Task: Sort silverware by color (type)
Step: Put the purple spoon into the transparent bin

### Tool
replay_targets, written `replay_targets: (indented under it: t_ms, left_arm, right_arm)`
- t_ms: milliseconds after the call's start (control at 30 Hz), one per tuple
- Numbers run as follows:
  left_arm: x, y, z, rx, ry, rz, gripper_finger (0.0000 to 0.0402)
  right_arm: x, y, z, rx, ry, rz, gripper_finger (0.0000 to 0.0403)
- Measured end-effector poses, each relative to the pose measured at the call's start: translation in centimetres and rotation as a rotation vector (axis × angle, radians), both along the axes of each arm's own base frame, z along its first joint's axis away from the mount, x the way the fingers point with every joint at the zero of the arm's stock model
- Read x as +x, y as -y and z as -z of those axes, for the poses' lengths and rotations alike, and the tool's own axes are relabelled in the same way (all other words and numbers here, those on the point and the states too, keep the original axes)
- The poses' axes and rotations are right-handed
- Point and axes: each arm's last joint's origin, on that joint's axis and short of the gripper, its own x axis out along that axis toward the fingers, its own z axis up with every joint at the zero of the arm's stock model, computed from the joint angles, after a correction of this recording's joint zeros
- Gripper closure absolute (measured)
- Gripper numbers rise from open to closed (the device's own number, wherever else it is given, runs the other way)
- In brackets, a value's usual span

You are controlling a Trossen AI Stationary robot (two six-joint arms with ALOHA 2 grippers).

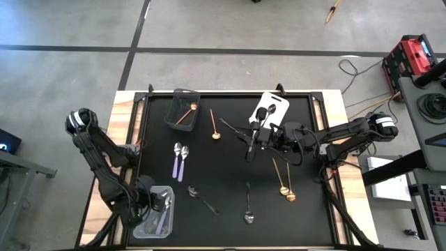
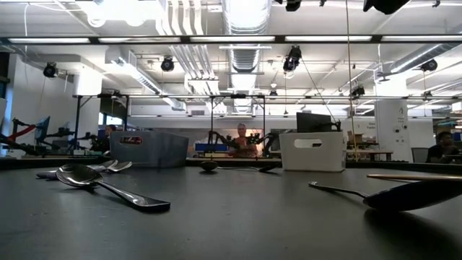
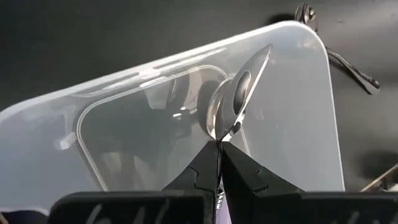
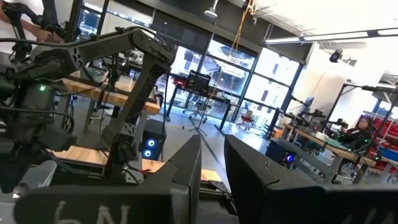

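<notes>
My left gripper (image 3: pixel 219 146) is shut on a silver spoon (image 3: pixel 237 102) just above the clear bin (image 1: pixel 143 229) at the table's near left corner; it also shows in the high view (image 1: pixel 162 208). Two lilac-handled spoons (image 1: pixel 180 160), gold spoons (image 1: pixel 214 125) (image 1: pixel 286 185), a silver spoon and a dark spoon (image 1: pixel 202 199) (image 1: pixel 249 206) lie flat on the black mat. The dark bin (image 1: pixel 174 115) holds a gold spoon (image 1: pixel 187 115). The white bin (image 1: pixel 277 101) holds dark spoons (image 1: pixel 261 115). My right gripper (image 4: pixel 212 146) hangs raised near the white bin, its fingers a narrow gap apart with nothing seen between them. My left gripper pinches the silver spoon between its two fingertips, right where the bowl narrows into the handle (image 3: pixel 219 140). The fingers slant steeply down. The bowl sticks out past the tips, tilted on edge and clear of the bin's floor. The fingers hide the handle.
The three bins stand at the mat's far left, far middle and near left. Loose spoons are scattered over the mat's middle and near right. In the low view a silver spoon (image 2: pixel 108 189) lies close by on the left and a dark one on the right.
</notes>
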Motion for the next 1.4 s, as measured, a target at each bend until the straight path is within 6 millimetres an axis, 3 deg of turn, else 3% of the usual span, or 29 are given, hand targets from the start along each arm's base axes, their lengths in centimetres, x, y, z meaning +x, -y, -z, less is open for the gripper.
replay_targets:
  t_ms: [1400]
  left_arm:
    - [0.8,1.3,2.5,0.046,-0.063,0.008,0.0402]
  right_arm:
    - [0.0,0.1,0.1,-0.018,-0.007,0.022,0.0342]
